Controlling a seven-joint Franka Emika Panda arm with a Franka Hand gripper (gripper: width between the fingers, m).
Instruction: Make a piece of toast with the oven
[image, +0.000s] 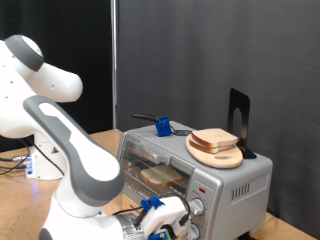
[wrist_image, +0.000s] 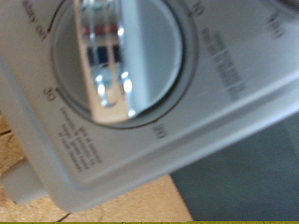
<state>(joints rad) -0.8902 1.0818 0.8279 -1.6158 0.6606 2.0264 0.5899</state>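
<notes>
The silver-grey oven (image: 200, 175) stands on the wooden table, its glass door looking shut. Behind the glass, the piece of toast (image: 160, 177) lies flat on the rack. My gripper (image: 165, 215), with blue finger parts, is low at the oven's front, right by the round knobs (image: 196, 208). In the wrist view one silver knob (wrist_image: 112, 56) with printed timer numbers around it fills most of the picture from very close. No fingers show in that view.
On the oven's top rests a round light-wood board (image: 216, 155) with two stacked slices of bread on it. A blue object (image: 161, 126) with a dark handle and a black upright stand (image: 238, 118) are also up there. The arm's white base is at the exterior view's left.
</notes>
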